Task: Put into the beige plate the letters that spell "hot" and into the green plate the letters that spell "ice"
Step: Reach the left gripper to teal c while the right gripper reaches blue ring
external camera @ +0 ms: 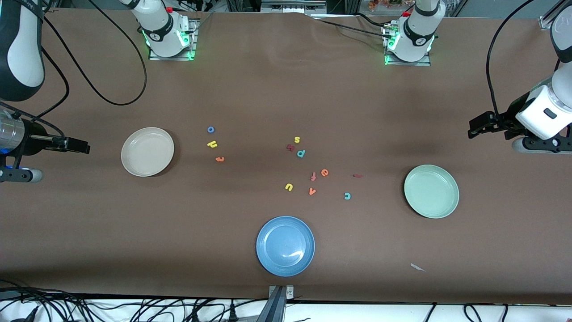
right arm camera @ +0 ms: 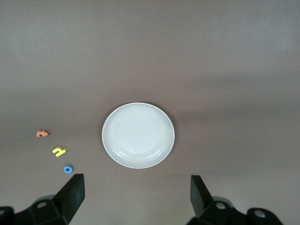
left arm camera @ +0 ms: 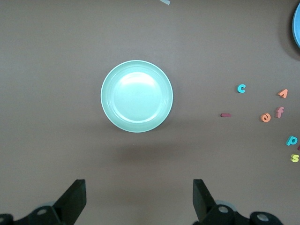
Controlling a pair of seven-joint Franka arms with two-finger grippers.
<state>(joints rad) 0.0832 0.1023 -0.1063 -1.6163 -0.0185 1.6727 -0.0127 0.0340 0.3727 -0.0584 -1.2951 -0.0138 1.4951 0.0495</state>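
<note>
Letters loose on the table, all three plates bare, both grippers up with jaws apart.

Nearest is the blue plate (external camera: 285,246). Farther, mid-table: c (external camera: 347,196), i (external camera: 357,175), e (external camera: 325,172), toward the green plate (external camera: 431,191). Near the beige plate (external camera: 147,151) lie t (external camera: 219,158), h (external camera: 212,144), o (external camera: 211,129). The left gripper (external camera: 474,127) hangs over the table's left-arm end, the right gripper (external camera: 82,146) over its right-arm end, each holding nothing.
</note>
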